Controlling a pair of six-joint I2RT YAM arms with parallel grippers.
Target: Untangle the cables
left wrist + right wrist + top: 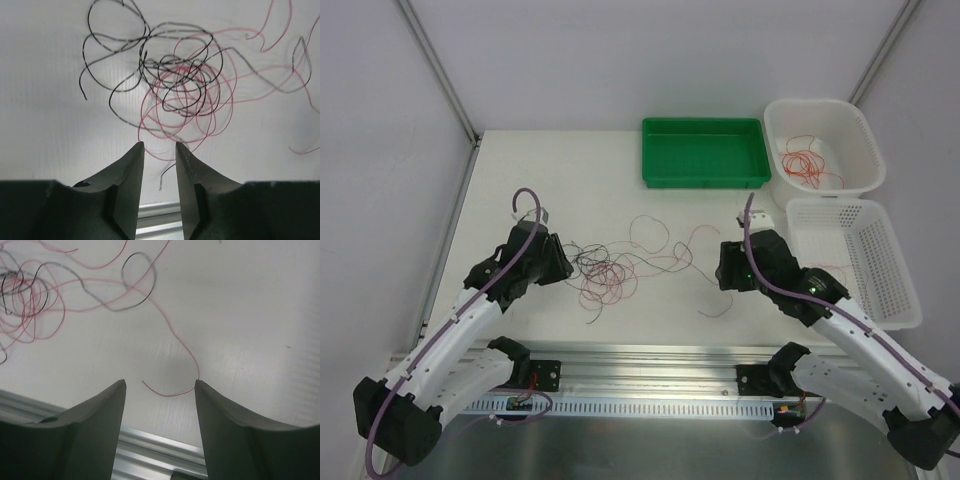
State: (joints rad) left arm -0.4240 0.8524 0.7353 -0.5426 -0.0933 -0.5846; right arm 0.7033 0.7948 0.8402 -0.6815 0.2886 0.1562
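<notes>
The cables (610, 272) lie in a loose knot of red and black loops mid-table, with red strands trailing right toward (720, 300). My left gripper (560, 262) sits at the knot's left edge. In the left wrist view the left gripper (160, 145) is open, with nothing between its fingers; the tangle (185, 85) lies ahead and a black cable end (167, 175) rests on the table below. My right gripper (725, 265) is open wide. A red cable's curled end (167, 392) lies loose on the table between the right gripper's (160, 382) tips.
A green tray (705, 152) stands at the back. Right of it, a white basket (865, 130) holds red cables (808, 165). A second white basket (880, 260) stands beside my right arm. An aluminium rail (640, 360) runs along the near edge.
</notes>
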